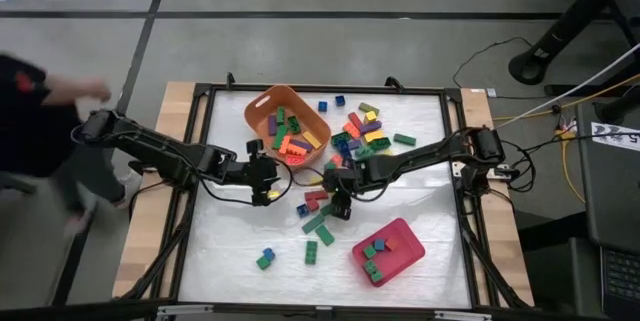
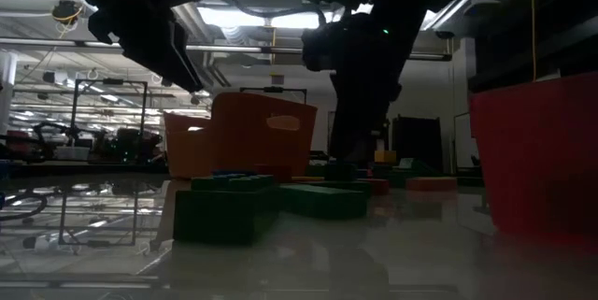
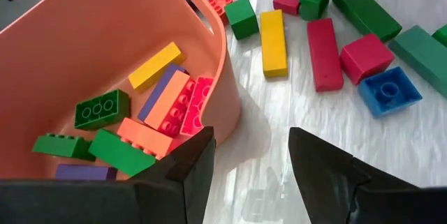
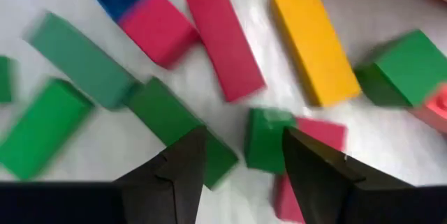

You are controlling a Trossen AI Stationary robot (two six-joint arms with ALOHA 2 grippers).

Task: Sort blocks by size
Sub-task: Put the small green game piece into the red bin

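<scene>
Left gripper (image 3: 248, 172) spread, empty, beside orange tub (image 1: 262, 113) holding long blocks (image 3: 167, 98); right gripper (image 4: 241, 168) spread, empty, over small green block (image 4: 265, 139); blocks scattered mid-table, some in red tray (image 1: 405, 251)

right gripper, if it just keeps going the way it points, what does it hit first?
Most likely the small green square block lying against a red block: in the right wrist view it sits just beyond the gap between the open fingers of the right gripper. Depth is unclear, so a finger could clip the neighbouring long green block first.

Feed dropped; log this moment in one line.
left tool: open, empty, by tub | right tool: open, over green block | tray: few blocks
</scene>
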